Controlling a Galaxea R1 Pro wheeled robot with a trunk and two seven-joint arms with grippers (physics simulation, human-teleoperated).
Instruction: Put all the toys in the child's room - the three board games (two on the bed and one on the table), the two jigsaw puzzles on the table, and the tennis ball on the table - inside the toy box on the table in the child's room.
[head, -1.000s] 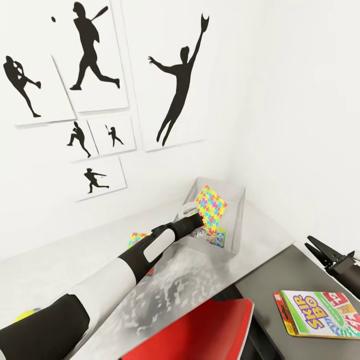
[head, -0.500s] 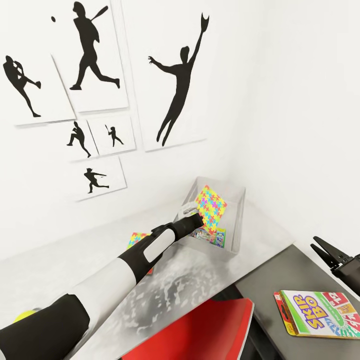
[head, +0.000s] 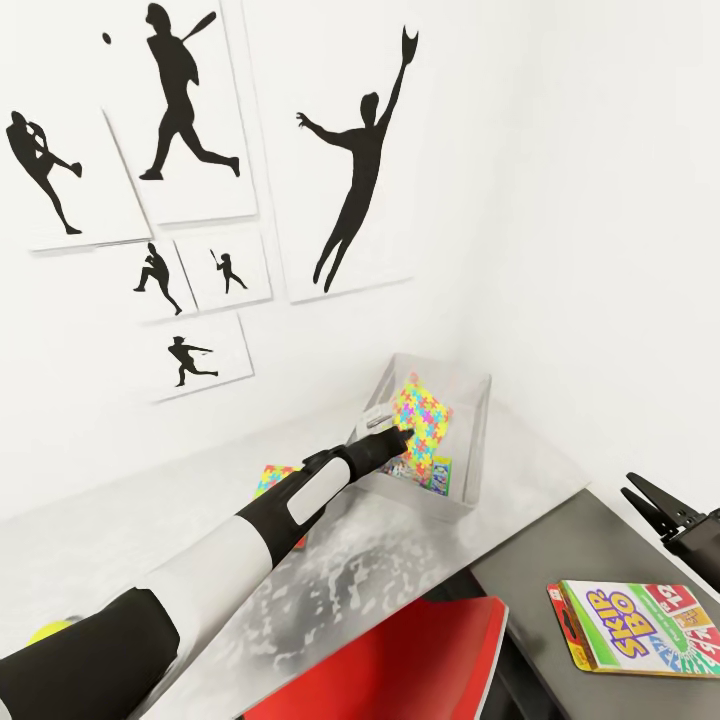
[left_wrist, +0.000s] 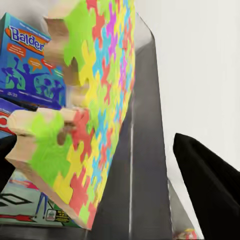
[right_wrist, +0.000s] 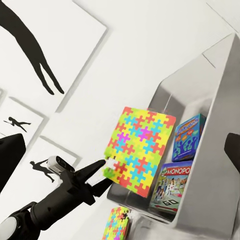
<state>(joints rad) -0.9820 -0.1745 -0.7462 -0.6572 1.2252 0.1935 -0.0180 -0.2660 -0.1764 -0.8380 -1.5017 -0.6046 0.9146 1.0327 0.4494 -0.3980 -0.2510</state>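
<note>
The toy box stands on the light grey speckled table in the corner under the white wall, and a jigsaw puzzle stands on edge inside it, tilted, over the two board games already in the box: a blue one and a white-green Monopoly one. The left hand reaches over the box's near rim. In the right wrist view its two fingers are spread, the tips right at the puzzle's edge; whether they touch it cannot be told. In the left wrist view the puzzle sheet lies to one side and one dark finger stands apart from it on the other, with bare box wall between them, so the left hand is open and grips nothing.

The second jigsaw puzzle lies flat on the table beside the left forearm, partly hidden by it. The tennis ball sits at the table's near left end. The SKIP-BO board game lies flat on the lower dark grey wing of the table. The right hand hangs above that wing, well apart from the SKIP-BO box, its fingers parted and empty. A red chair sits below the table's edge. Black silhouette posters of ball players hang on the wall.
</note>
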